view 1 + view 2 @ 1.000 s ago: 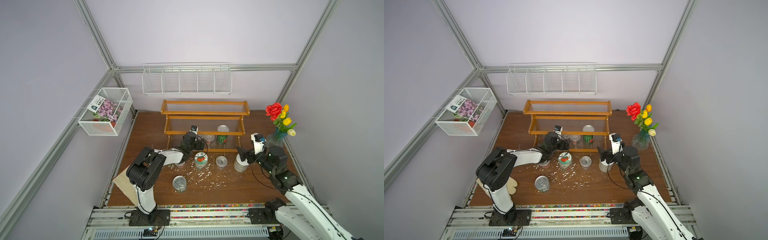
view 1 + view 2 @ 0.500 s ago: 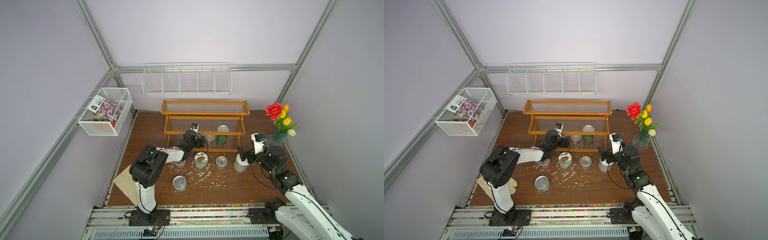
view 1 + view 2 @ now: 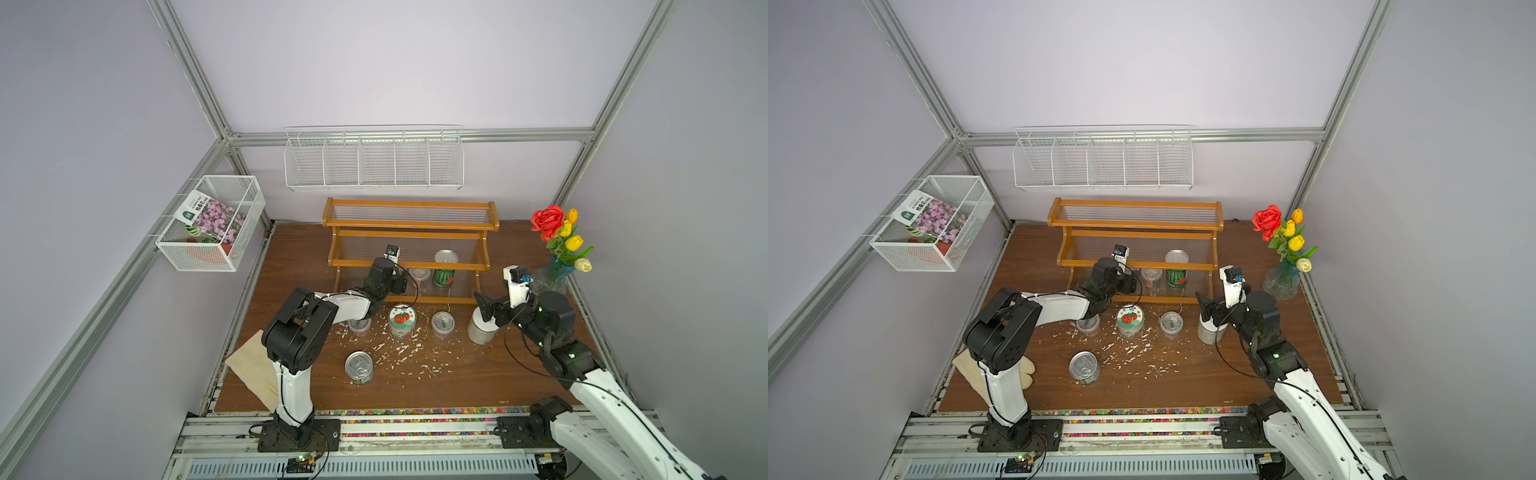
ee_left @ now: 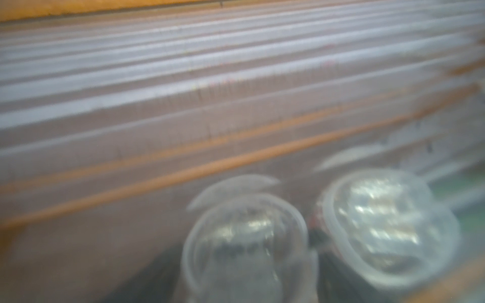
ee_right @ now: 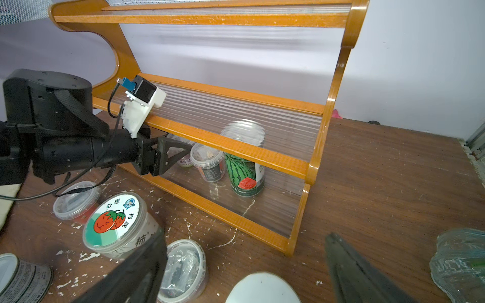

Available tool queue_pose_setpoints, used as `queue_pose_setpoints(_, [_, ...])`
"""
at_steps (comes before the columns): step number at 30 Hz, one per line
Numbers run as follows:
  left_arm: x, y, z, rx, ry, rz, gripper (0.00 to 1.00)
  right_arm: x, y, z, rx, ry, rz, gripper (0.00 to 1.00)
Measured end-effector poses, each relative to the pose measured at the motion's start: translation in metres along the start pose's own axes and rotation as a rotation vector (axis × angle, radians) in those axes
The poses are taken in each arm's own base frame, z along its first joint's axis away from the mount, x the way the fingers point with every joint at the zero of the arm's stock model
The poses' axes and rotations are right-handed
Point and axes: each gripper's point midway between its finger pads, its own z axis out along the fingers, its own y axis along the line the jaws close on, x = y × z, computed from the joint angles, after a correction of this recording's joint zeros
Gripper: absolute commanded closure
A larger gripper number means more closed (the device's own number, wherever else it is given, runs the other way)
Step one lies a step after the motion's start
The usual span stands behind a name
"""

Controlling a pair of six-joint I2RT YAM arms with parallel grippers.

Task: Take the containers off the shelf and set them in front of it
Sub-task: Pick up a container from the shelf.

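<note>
The left hand [image 5: 183, 155] sits a little deeper in the lowest tier of the shelf [image 3: 409, 226] than a second ago, having eased rightward toward the two clear cups standing there side by side, the left cup [image 5: 185, 162] and the right cup [image 5: 207, 164]. In the blurred left wrist view a dark finger [image 4: 316, 237] shows between the two cups, so the left cup lies at the hand's jaws. They stand mostly open; whether they already grip it, I cannot tell. The watermelon-print can [image 3: 443, 278] stands just right of the cups on the same tier, unmoved.

The right hand [image 3: 484, 309] has not shifted. It hangs with its jaws spread wide over the white-lidded tin [image 3: 478, 332], clear of the lid and holding nothing.

On the table [image 3: 478, 382] in front of the shelf, everything stays as it was. A third clear cup [image 3: 359, 327] under the left arm, the red-fruit-labelled jar [image 3: 401, 321], a fourth clear cup [image 3: 442, 323] and the tin stand in a row from left to right. The pull-tab can [image 3: 358, 366] stands nearer, among white flecks.
</note>
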Motion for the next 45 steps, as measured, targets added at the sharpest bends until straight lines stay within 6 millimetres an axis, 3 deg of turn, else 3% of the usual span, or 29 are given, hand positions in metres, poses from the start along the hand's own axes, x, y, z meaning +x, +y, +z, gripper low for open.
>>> queue_pose_setpoints(14, [0.006,0.003,-0.022,0.004,0.036,0.024,0.32,0.0,-0.001,0.0,0.003,0.0,0.002,0.03])
queue_pose_setpoints(23, [-0.006,0.003,-0.051,0.025,0.015,0.019,0.32,0.001,0.009,0.0,-0.055,0.003,0.002,0.03])
queue_pose_setpoints(30, [-0.02,-0.001,-0.084,0.072,-0.016,0.015,0.32,0.005,0.018,0.003,-0.112,0.022,0.006,0.03])
queue_pose_setpoints(38, [-0.024,-0.014,-0.125,0.16,0.016,0.025,0.32,0.004,0.025,0.004,-0.154,0.02,0.016,0.03])
queue_pose_setpoints(45, [-0.041,-0.057,-0.192,0.274,-0.029,0.07,0.32,0.004,0.026,0.004,-0.16,0.02,0.02,0.03])
